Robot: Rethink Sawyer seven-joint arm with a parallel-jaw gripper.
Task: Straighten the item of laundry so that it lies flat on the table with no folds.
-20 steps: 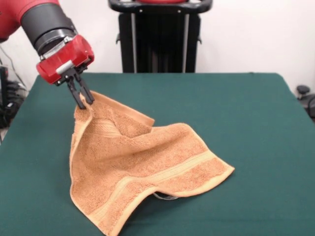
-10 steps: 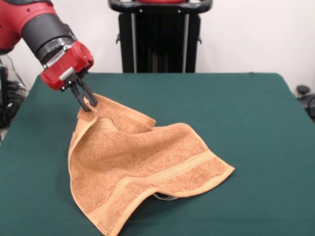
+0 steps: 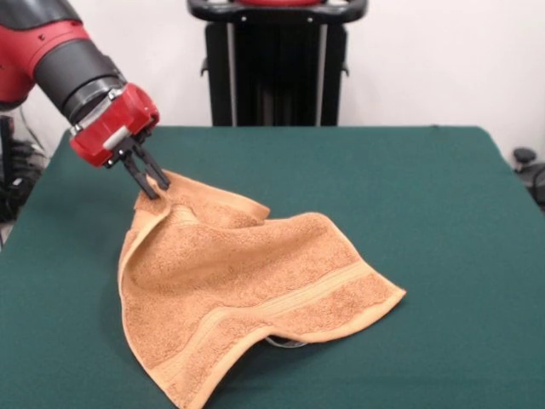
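The end effector (image 3: 157, 186) was clamped on a corner of the towel (image 3: 255, 290), holding that corner just above the table (image 3: 426, 187) at the picture's left. The rest of the towel lay spread across the table's middle-left, toward the camera side. It looked mostly opened out, one woven band visible across its lower part. Work remained: the held corner was raised and a fold ran along the far edge beside it, and the near edge bulged up with a shadowed gap beneath. I judged the task well along but unfinished; the corner needed laying down and those folds smoothing.
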